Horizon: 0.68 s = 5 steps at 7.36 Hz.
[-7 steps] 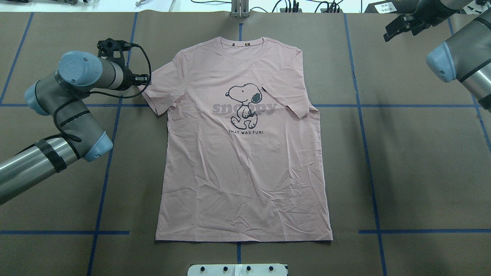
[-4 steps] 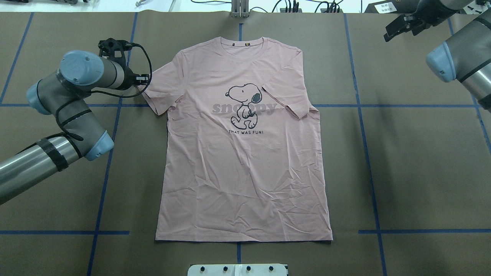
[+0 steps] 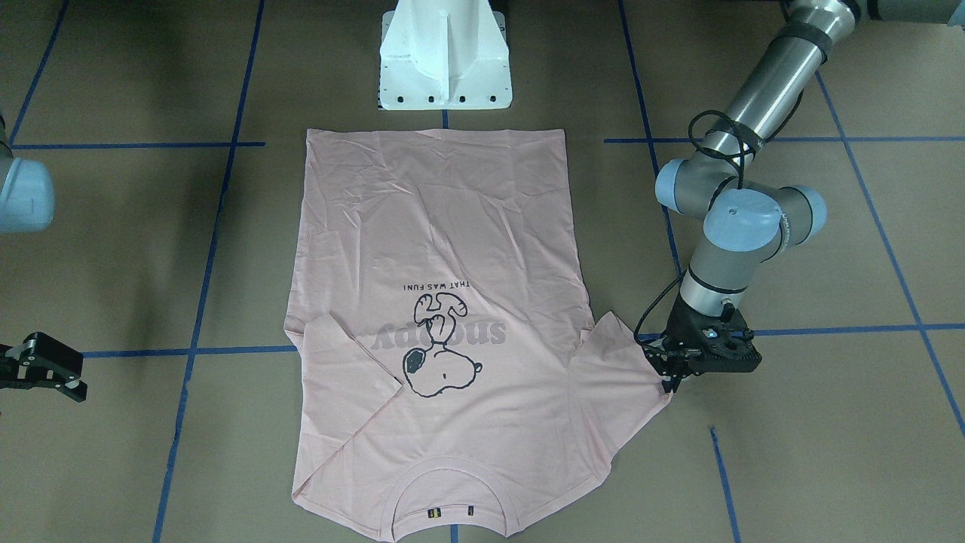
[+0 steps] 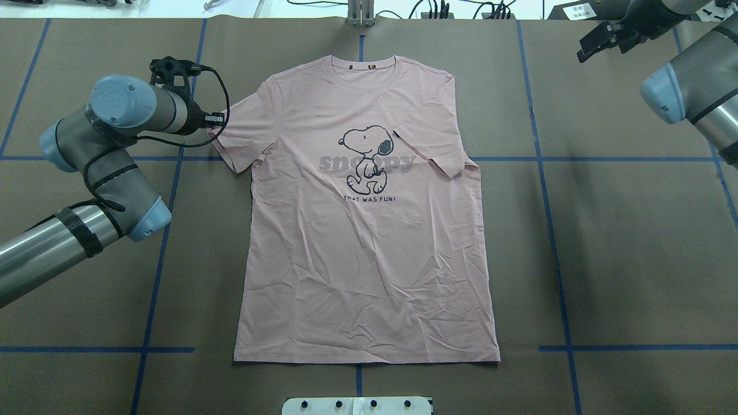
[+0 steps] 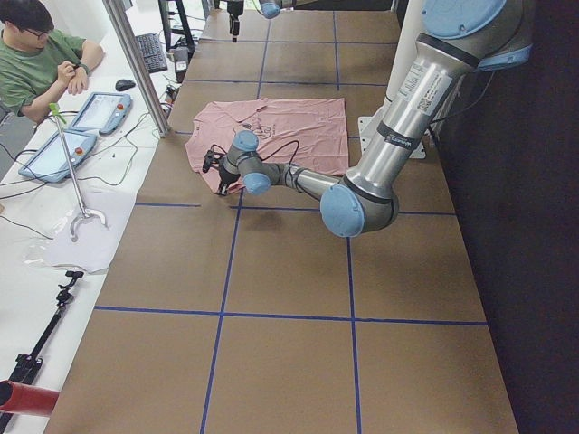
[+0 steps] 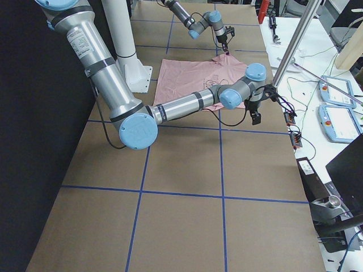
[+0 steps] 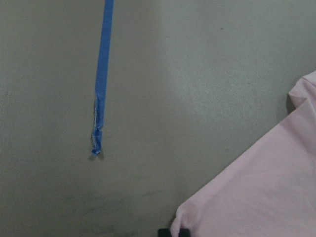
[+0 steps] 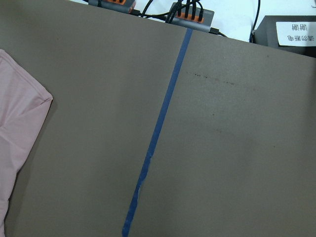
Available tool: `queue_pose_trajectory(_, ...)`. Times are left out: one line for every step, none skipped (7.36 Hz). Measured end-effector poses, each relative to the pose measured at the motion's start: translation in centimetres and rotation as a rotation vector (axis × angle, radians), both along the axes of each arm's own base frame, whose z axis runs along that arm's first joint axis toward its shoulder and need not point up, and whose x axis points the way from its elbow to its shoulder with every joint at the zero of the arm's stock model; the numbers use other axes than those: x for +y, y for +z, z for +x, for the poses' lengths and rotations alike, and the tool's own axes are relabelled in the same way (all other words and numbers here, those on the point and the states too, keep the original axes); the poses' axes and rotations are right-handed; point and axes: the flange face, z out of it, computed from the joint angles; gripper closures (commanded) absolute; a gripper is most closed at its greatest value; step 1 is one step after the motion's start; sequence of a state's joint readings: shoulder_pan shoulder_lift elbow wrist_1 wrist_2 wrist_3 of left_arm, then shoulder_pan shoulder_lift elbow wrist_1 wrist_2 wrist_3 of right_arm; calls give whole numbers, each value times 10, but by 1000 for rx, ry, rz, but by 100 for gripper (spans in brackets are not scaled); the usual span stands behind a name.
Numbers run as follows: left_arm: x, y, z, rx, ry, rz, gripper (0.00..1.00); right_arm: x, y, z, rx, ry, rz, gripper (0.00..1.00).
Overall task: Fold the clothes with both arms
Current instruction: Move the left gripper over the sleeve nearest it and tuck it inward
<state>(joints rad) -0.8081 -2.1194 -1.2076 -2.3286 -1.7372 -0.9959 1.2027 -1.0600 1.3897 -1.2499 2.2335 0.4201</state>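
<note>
I am judging the folding as barely begun. The T-shirt [image 4: 369, 259] is lying flat and face up in the middle of the counter [image 4: 634, 259], with its collar pointing to the far edge and its hem to the edge by my base. The right sleeve [image 4: 429, 144] is lying turned in over the chest, so that 1 fold is looking done. The left sleeve [image 4: 239, 135] is spreading flat toward the counter's left edge, not yet folded. The body is showing no fold along or across it, so I am reckoning that all those folds are left to do.

My left end effector [image 3: 669, 373] is sitting low at the outer tip of the left sleeve, touching its hem. It is clenched on the cloth. In the overhead view my own wrist is covering the fingers, but my left wrist camera is just catching the black fingertips at the sleeve's corner.

My right end effector [image 4: 599, 37] is hanging near the far right corner of the counter, well apart from the T-shirt and grasping nothing. Its fingers are wide apart. Most of my right arm is being cut off by the frame edges, and the 2 side views are showing the T-shirt too small for detail.
</note>
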Motion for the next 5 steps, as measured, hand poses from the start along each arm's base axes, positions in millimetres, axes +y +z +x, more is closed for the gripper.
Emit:
queue_pose_trajectory(-4,-26,4,-4,3,-3,100,0,0,0,0,0,0,0)
queue_pose_trajectory(-11,-64,12,-19,1,-24,100,0,0,0,0,0,0,0)
queue_pose_trajectory(-18,-100,20,-27,-9,-55,100,0,1,0,0,1,-1,0)
queue_pose_trajectory(-23,-129,28,-25,-27,-91,100,0,1,0,0,2,-2,0)
queue_pose_trajectory(-23,-153,39,-19,-39,-122,100,0,1,0,0,3,-2,0)
